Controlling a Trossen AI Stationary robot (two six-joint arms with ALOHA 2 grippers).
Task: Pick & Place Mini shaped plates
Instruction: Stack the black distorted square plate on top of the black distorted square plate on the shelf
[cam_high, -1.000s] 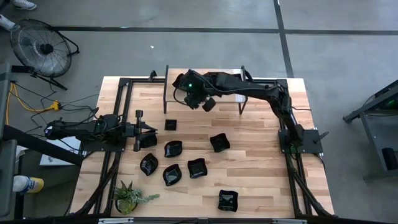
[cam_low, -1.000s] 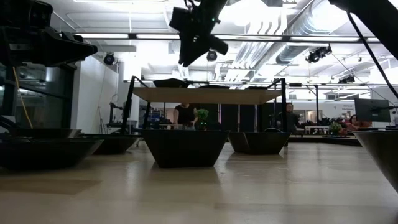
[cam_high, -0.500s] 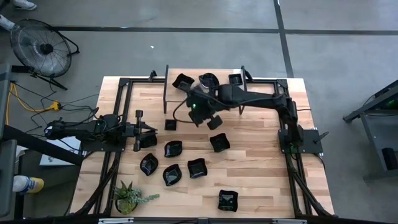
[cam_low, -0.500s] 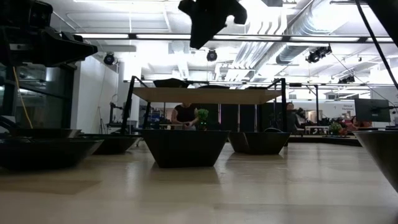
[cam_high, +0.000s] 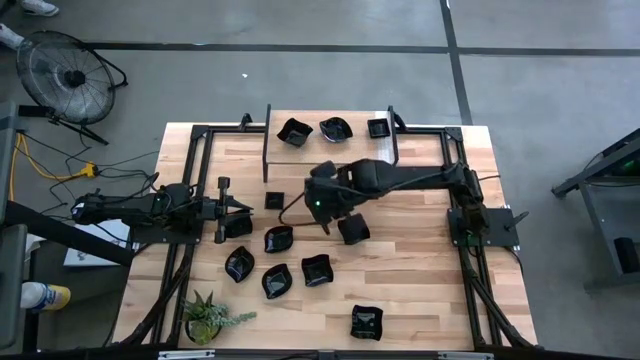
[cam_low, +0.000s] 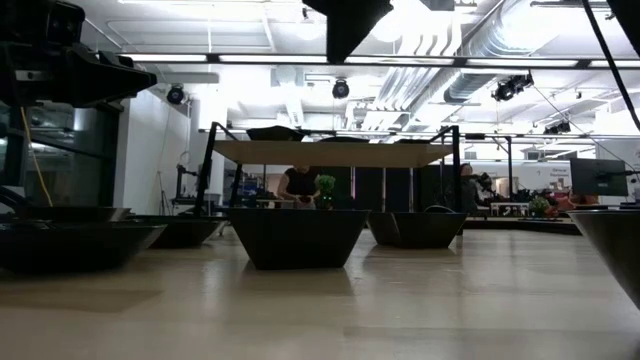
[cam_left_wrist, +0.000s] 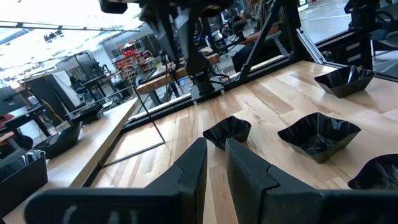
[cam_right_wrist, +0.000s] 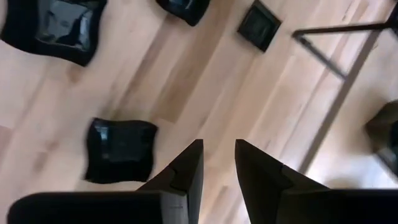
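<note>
The table is pale wood with a smooth, faintly shiny finish. The small plates are glossy black, catching light on their rims. The shelf's legs are thin dark metal. The gripper fingers look like matt black plastic.

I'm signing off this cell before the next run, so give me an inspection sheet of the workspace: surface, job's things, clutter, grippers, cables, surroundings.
Surface: wooden table with a raised shelf at the far edge.
Job's things: three black plates on the shelf, e.g.; eight more on the table, among them a small square plate and a wavy plate.
Clutter: potted plant at the near left corner.
Grippers: right gripper empty, fingers apart, above the wavy plate; left gripper empty, fingers slightly apart, waiting at the left side.
Cables: yellow cable on the floor, left.
Surroundings: floor fan beside the table; a person far behind.
</note>
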